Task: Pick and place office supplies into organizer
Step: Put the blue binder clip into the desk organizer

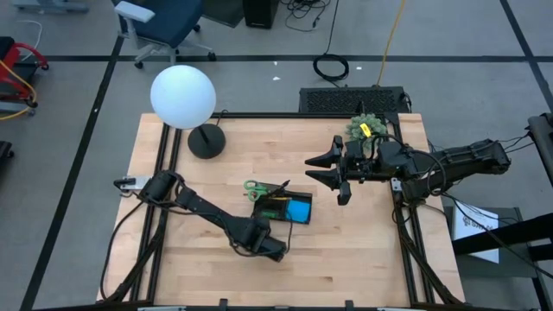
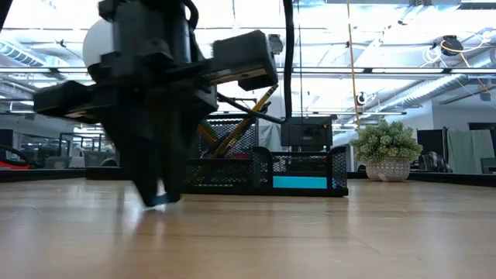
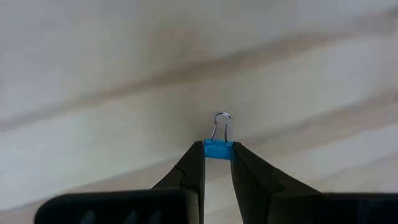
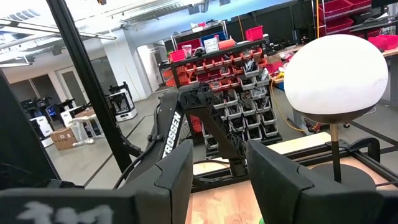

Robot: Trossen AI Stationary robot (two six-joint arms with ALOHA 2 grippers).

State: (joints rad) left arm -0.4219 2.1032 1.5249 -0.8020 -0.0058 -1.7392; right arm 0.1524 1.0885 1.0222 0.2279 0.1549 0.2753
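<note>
One small blue binder clip [image 3: 218, 149] with silver wire handles [image 3: 221, 126] is pinched by the left gripper [image 3: 217, 163] on the table [image 3: 124, 74]; the right gripper [image 1: 332, 169] hovers with fingers apart.

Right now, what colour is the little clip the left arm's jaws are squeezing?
Blue, with silver wire handles. The binder clip shows best in the left wrist view.

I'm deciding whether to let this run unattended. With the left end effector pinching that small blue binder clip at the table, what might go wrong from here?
1. The left end effector grips the blue binder clip only at its fingertips, so the clip may slip or twist out when lifted.
2. The organizer already holds pencils and a blue pad; scissors lie at its edge. The delivery may knock them.
</note>
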